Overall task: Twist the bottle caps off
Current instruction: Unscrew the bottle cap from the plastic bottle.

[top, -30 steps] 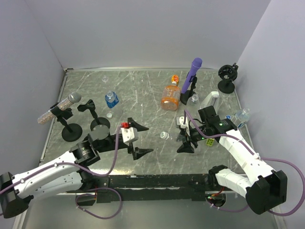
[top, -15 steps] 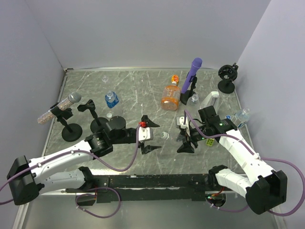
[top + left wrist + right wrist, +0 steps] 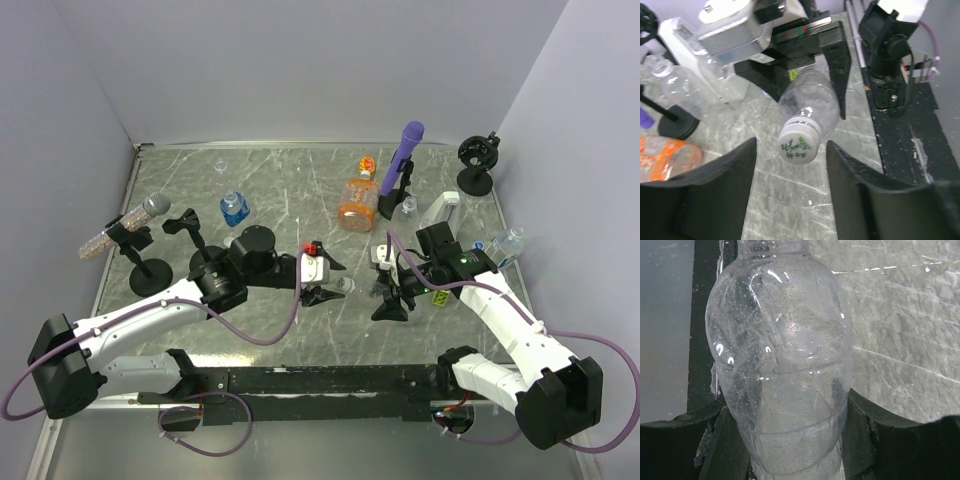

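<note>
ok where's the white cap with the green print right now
In the left wrist view the white cap sits mid-frame on the neck of the clear bottle, between the open left jaws; the right jaws hold that bottle's body.

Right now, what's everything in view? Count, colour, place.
held bottle: one, clear, level above mid-table
cap: one, white, on the held bottle's neck
blue-label bottle: one, clear, upright, left of centre
orange bottle: one, orange, far centre
purple stick: one, purple, far right
plain bottles: two, clear, beside the purple stick and by the right wall
grey-headed stick: one, grey and clear, left side
black stands: several, black, left side and far right
loose cap: one, white, near the blue-label bottle
yellow-green block: one, beside the right arm
table: one, grey marbled
left gripper: open, astride the cap
right gripper: shut on the held bottle
</note>
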Robot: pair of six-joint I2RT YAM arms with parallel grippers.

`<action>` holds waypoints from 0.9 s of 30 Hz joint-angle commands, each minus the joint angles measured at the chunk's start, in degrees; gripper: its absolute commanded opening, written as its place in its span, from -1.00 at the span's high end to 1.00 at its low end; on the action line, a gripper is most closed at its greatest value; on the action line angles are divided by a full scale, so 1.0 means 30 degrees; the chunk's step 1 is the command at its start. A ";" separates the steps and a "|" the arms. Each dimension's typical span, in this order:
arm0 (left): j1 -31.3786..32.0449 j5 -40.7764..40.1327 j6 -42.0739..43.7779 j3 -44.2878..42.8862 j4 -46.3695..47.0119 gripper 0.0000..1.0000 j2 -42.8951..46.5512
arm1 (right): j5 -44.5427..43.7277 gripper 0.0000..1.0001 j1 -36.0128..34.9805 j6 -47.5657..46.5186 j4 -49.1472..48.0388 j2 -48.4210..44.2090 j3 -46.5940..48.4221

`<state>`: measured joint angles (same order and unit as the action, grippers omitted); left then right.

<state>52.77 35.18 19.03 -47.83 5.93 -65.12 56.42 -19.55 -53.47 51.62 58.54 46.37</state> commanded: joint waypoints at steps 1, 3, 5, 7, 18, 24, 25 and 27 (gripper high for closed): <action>-0.0130 0.1603 0.0455 -0.1486 -0.0453 -0.11 -0.0674 | 0.0733 0.67 0.0130 -0.0486 -0.0096 -0.0178 -0.0017; -0.0159 0.1808 0.0484 -0.1604 -0.0659 0.06 -0.0850 | 0.0762 0.67 0.0131 -0.0486 -0.0154 -0.0179 -0.0017; -0.0189 0.1896 0.0367 -0.1517 -0.0543 0.24 -0.0793 | 0.0762 0.67 0.0130 -0.0486 -0.0154 -0.0150 0.0012; -0.0189 0.1926 0.0134 -0.1370 -0.0309 0.44 -0.0705 | 0.0762 0.67 0.0159 -0.0486 -0.0154 -0.0179 -0.0017; -0.0189 0.1200 -0.9457 -0.0990 0.1330 0.99 -0.0206 | 0.0587 0.67 0.0130 -0.0428 -0.0184 -0.0150 -0.0046; -0.0160 -0.1413 -1.9307 -0.2275 -0.1650 0.99 -0.0790 | 0.0528 0.67 0.0130 -0.0369 -0.0301 -0.0120 -0.0076; -0.0131 -0.1356 -2.0742 -0.2394 -0.1946 0.99 -0.0995 | 0.0499 0.67 0.0130 -0.0369 -0.0272 -0.0062 -0.0076; -0.0101 -0.1735 -2.4022 -0.1813 -0.1688 0.99 -0.0882 | 0.0440 0.67 0.0130 -0.0369 -0.0301 -0.0003 -0.0105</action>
<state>52.01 30.85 -26.44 -51.79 1.76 -67.85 57.32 -19.33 -52.53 52.36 58.57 46.37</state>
